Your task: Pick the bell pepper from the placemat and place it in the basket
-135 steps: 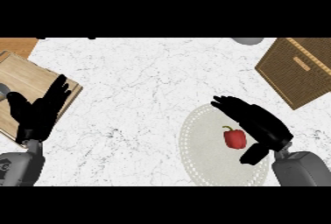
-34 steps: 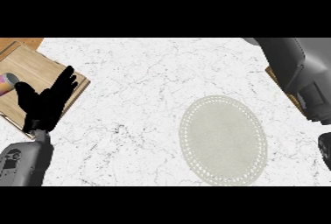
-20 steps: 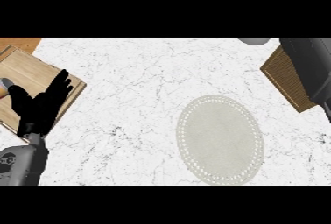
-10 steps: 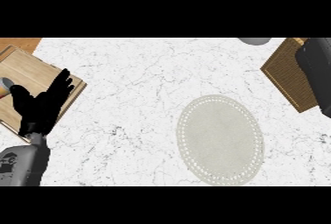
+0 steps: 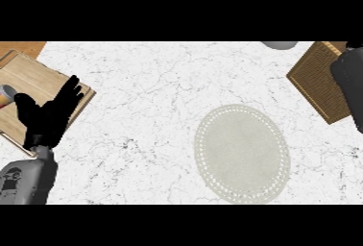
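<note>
Fingers (image 5: 69, 92) straight on L robot hand (image 5: 46, 117), empty, R forearm (image 5: 351, 81) over basket (image 5: 315, 79), grip can't tell

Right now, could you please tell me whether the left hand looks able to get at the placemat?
Probably yes. The left hand rests open at the view's left over a wooden board, and only bare counter lies between it and the placemat, though the stretch across is long.

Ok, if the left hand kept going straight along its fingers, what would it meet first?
Nothing that shows. The left hand points up and slightly right; beyond it lies the edge of the wooden board, then bare counter to the picture's top. Its height is unclear.
</note>
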### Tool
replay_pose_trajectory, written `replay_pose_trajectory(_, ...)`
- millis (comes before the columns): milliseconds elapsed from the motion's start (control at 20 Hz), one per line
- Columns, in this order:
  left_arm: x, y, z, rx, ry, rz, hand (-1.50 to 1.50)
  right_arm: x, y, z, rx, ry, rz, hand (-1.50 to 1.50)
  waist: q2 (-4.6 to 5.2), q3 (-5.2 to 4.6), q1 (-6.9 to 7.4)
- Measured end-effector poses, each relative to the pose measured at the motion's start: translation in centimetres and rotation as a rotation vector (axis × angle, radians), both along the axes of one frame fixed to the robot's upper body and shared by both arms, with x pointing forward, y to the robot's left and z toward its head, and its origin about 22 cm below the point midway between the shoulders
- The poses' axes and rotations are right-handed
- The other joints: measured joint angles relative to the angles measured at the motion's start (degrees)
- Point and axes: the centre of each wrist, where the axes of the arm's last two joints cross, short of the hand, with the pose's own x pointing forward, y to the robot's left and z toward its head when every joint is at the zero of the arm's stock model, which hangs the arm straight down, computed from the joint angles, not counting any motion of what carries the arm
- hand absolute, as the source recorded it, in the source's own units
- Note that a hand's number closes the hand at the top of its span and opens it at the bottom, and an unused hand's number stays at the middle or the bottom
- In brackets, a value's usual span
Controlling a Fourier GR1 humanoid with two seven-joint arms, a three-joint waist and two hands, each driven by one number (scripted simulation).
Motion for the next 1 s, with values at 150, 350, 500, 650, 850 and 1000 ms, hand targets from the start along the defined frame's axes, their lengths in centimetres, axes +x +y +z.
replay_pose_trajectory(150, 0.0, 0.2, 0.0, 0.003, 0.001, 0.001, 0.00, -0.1, -0.3, 0.4, -0.006, -0.059, 0.001, -1.50, -0.05, -0.01, -0.10)
replay_pose_trajectory(350, -0.3, 0.9, 0.0, -0.001, 0.008, 0.014, 0.00, -0.4, -1.2, 1.1, 0.022, -0.189, -0.039, -1.50, -0.43, -0.03, -0.87)
replay_pose_trajectory(500, -0.5, 1.3, -0.1, 0.000, 0.015, 0.036, 0.00, -0.9, -2.0, 2.2, 0.054, -0.303, -0.077, -1.50, -0.88, -0.04, -1.85)
replay_pose_trajectory(650, -0.9, 2.3, -0.6, 0.004, 0.026, 0.061, 0.00, -1.7, -2.6, 2.0, 0.084, -0.389, -0.097, -1.50, -1.37, -0.09, -3.24)
replay_pose_trajectory(850, -1.7, 3.0, -1.4, 0.005, 0.039, 0.086, 0.00, -3.4, -2.8, 1.0, 0.136, -0.451, -0.088, -1.50, -2.10, -0.14, -5.00)
replay_pose_trajectory(1000, -2.2, 3.5, -1.5, 0.008, 0.042, 0.102, 0.00, -5.4, -3.2, -0.6, 0.172, -0.436, -0.067, -1.50, -2.44, -0.17, -5.90)
